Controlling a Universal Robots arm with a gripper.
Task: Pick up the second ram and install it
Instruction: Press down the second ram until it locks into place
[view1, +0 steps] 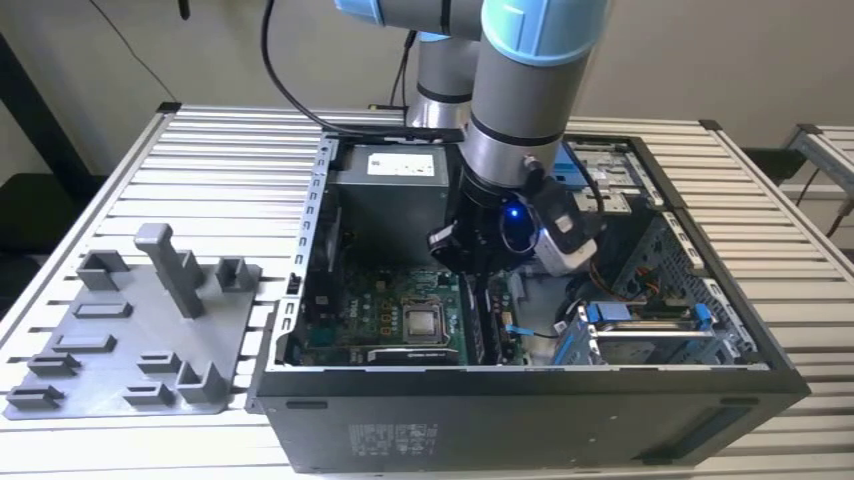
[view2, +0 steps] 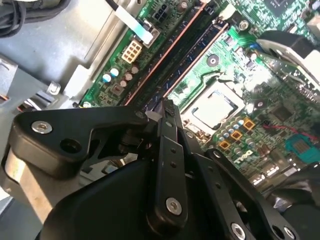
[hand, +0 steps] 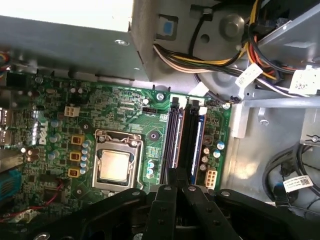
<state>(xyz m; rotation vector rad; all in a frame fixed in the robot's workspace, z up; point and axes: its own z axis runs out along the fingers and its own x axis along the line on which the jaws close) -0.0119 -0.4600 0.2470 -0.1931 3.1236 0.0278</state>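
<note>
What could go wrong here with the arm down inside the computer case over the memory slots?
The gripper sits close over the memory slots, so a slightly skewed push could jam a stick or strain a slot instead of seating it. The silver CPU and small capacitors lie right beside the slots, so sideways drift might knock them. In the exterior view the arm's wrist is low inside the case, near its cables, which could snag.

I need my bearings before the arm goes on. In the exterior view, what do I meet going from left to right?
Grey plastic tray on the slatted table → open computer case → green motherboard → silver processor → arm's gripper over the memory slots → blue drive bracket.
</note>
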